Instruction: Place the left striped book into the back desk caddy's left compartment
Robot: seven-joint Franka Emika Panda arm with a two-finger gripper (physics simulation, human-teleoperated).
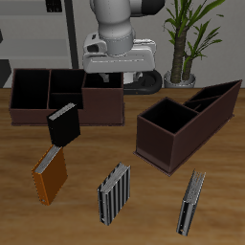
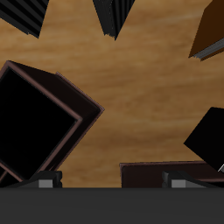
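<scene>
Hanging above the table's back, the gripper (image 1: 117, 67) is carrying nothing; its fingers (image 2: 50, 181) are standing spread apart in the wrist view, which the exterior view is hiding. The left striped book (image 1: 193, 200) is standing upright near the front edge, well apart from the back desk caddy (image 1: 67, 96), whose right compartment is lying below the gripper.
</scene>
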